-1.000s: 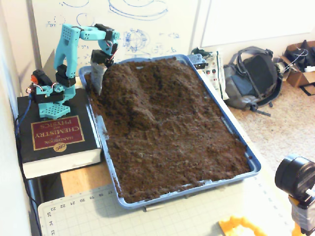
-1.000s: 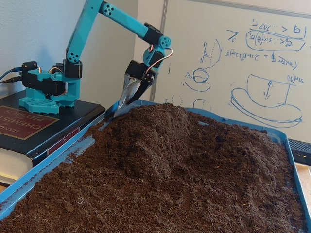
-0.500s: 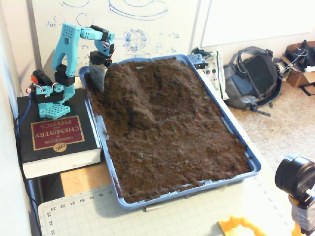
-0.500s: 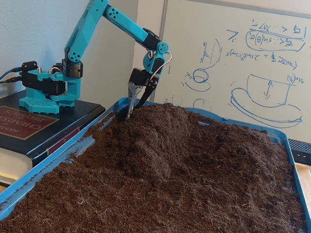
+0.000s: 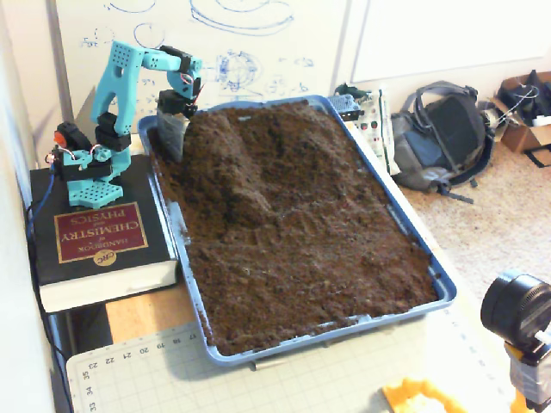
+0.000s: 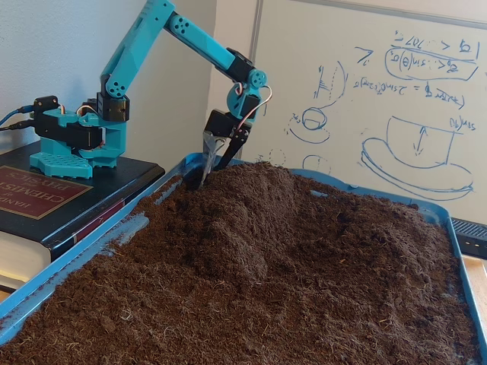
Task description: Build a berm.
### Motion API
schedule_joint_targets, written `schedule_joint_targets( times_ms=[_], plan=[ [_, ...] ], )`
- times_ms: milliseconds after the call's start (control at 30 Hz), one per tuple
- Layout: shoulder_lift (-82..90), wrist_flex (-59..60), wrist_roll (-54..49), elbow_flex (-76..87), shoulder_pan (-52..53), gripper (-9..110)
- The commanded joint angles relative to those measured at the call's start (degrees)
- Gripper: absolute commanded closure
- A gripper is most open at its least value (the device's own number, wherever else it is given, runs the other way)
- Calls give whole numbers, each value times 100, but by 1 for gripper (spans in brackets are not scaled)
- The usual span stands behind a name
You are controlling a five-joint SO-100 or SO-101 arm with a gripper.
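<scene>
1. The berm (image 5: 225, 163) (image 6: 251, 205) is a raised hump of loose dark-brown soil along the far left part of the blue tray (image 5: 413, 237) (image 6: 91, 251), sloping down toward the tray's middle.
2. The gripper (image 5: 170, 142) (image 6: 202, 173) points downward at the tray's far left corner, touching the hump's outer flank, tips at or in the soil.
3. Whether the jaws are parted or closed cannot be told; nothing visibly held.
4. The arm's base stands on a black book (image 5: 99, 249) (image 6: 46, 205) beside the tray's left edge.
</scene>
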Motion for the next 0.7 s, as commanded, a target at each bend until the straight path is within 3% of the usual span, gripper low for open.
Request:
schedule_joint_targets(
  times_ms=[0, 667],
  plan=[
    [-26, -123, 97, -369, 88, 101],
    [-149, -53, 114, -1310, 817, 101]
  ],
)
